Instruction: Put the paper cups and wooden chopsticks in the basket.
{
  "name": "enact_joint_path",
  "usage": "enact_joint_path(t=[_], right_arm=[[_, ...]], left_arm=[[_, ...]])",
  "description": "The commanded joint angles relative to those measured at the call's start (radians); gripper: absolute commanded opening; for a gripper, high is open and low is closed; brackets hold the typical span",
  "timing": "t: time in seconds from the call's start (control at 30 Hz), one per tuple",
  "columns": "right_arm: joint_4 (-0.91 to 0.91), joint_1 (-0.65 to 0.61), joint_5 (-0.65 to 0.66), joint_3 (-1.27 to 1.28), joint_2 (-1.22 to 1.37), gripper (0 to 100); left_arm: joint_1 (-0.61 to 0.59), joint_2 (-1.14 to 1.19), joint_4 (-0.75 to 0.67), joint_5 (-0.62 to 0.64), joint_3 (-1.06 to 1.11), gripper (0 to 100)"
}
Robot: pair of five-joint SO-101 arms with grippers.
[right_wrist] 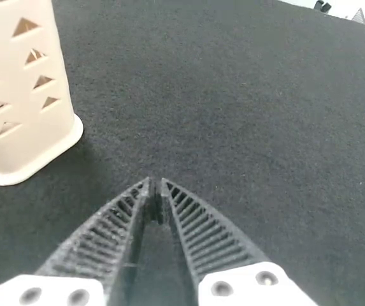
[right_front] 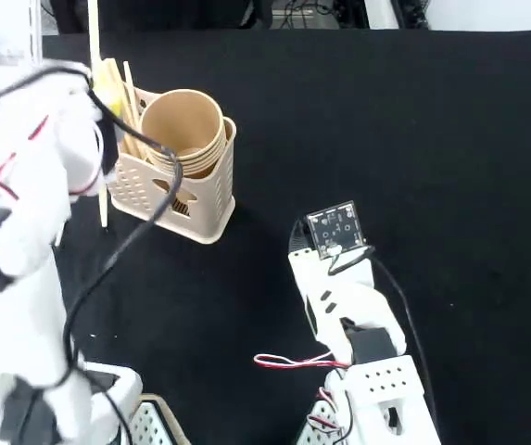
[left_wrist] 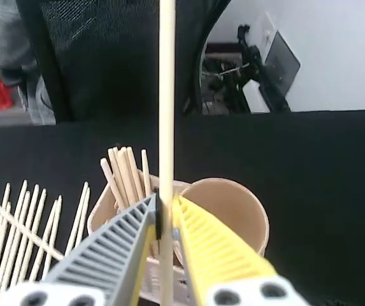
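Observation:
A cream slotted basket (right_front: 186, 199) stands at the back left of the black table. It holds stacked paper cups (right_front: 183, 125) and several wooden chopsticks (right_front: 121, 93). My left gripper (left_wrist: 164, 209) is shut on one long chopstick (left_wrist: 166, 95), held upright just over the basket's (left_wrist: 99, 217) rim, beside the top cup (left_wrist: 227, 210) and the chopsticks standing inside (left_wrist: 125, 172). That chopstick (right_front: 94, 37) rises beside the left arm. Several loose chopsticks (left_wrist: 23, 223) lie on the table by the basket. My right gripper (right_wrist: 155, 189) is shut on nothing, low over the table, a short way from the basket (right_wrist: 23, 95).
The right arm (right_front: 344, 297) sits mid-table, to the right of the basket. The white left arm (right_front: 24, 222) fills the left edge, with a black cable (right_front: 126, 232) looping past the basket. Open black tabletop (right_front: 432, 139) lies to the right and back.

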Motion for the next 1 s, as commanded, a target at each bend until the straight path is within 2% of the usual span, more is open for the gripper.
enact_joint_path(t=[0.0, 0.17, 0.3, 0.4, 0.7, 0.87, 0.97], right_arm=[[0.003, -0.005, 0.009, -0.001, -0.012, 1.5], [0.003, -0.005, 0.009, -0.001, -0.012, 1.5], [0.003, -0.003, 0.009, -0.001, -0.012, 1.5], [0.002, -0.003, 0.009, -0.001, -0.012, 1.5], [0.000, -0.003, 0.009, -0.001, -0.010, 1.5], [0.000, -0.003, 0.009, -0.001, -0.010, 1.5], [0.000, -0.003, 0.009, -0.001, -0.010, 1.5]], left_arm=[[0.013, -0.278, -0.361, -0.051, 0.469, 3], [-0.033, -0.519, -0.859, -0.046, 0.909, 3], [-0.090, -0.548, -1.329, -0.044, 1.175, 3], [-0.128, -0.532, -1.539, -0.046, 1.299, 3], [-0.134, -0.305, -1.665, -0.046, 1.317, 3], [-0.148, -0.216, -1.672, -0.043, 1.314, 3], [-0.173, -0.206, -1.671, 0.026, 1.317, 3]])
